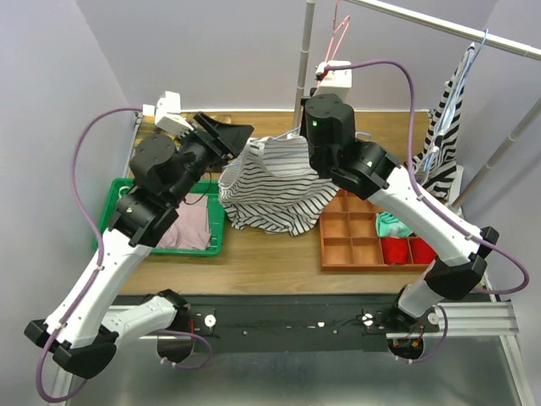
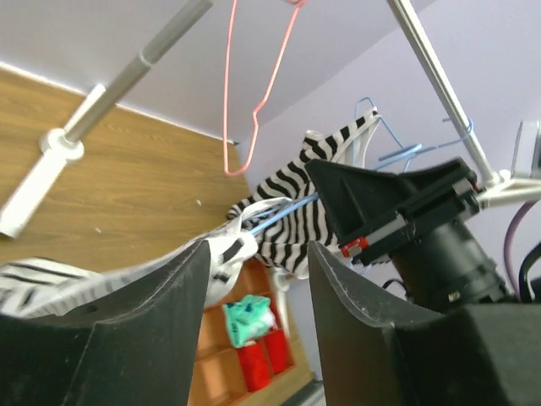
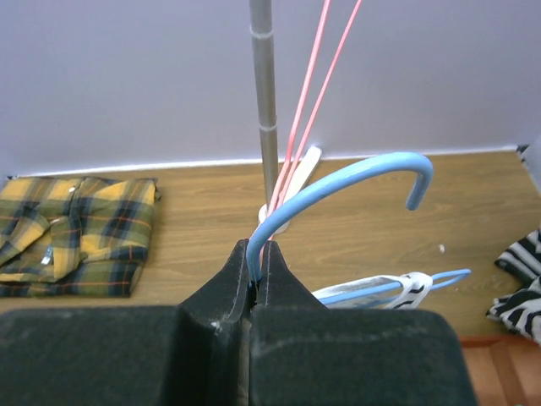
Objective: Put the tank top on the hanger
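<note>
1. Right gripper (image 3: pixel 256 262): the jaws are closed tight on the neck of the hanger (image 3: pixel 338 182), just below its hook.
2. Left gripper (image 2: pixel 258 254): the fingers stand wide apart with a clear gap between them. Cloth of the tank top (image 2: pixel 51 283) lies against the outer side of one finger; nothing is pinched.
3. Tank top, appearance: white floppy cloth with many thin dark stripes. In the top view it is bunched and folded, so the stripes run in curved bands rather than straight lines.
4. Tank top, position (image 1: pixel 270 190): it hangs between the two grippers at mid-table, with the green bin (image 1: pixel 114 190) on its left and the wooden compartment tray (image 1: pixel 351 241) on its right. Its upper edge is raised at gripper height and its lower edge faces the arm bases.
5. Tank top, axis: as gathered, the cloth spreads wider left to right than front to back.
6. Hanger, appearance: thin light-blue wire.
7. Hanger, direction: in the right wrist view the hook arches up and over to the right, its tip pointing down. One wire arm runs off to the right with a white strap looped on it.
8. In the left wrist view, the blue wire slants from the strap near the left fingers up toward the right wrist.
9. Nearby: a pink hanger (image 2: pixel 228 101) hangs from the rail.
</note>
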Tool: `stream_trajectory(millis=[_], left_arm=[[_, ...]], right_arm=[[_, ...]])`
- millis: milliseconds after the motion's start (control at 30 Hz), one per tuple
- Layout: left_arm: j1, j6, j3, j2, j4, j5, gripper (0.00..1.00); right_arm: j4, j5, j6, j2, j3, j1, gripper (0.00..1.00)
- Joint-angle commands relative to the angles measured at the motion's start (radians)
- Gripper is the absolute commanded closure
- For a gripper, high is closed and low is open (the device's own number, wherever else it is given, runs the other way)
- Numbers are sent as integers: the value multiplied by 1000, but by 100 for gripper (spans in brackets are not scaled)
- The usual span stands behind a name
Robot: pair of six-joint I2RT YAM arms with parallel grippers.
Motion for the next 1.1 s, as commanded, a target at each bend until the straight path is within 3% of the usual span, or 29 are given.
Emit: stream_trajectory(millis=[0,200,333,433,533,667,1067], left_arm=[[7,243,162,4,-170,19,37],[7,520,459,148,-435,55,34],[7,684,549,197,-512,68,33],[5,791,602,235,-587,153,33],[5,846,603,238,-622,215,33],[5,905,564,211,-633,278,32],[-6,1103,434,217,-652,213,34]], right_arm=[[-34,-10,-143,28,109,6,99],[-52,-39,-187,74,247,4,99],[-60,-65,-235,100,341,6,99],[-92,-79,-250,137,425,11,99],[-95,-91,-241,133,444,20,99],[-51,-108,-217,87,314,21,99],[-60,-157,-158,63,215,23,99]])
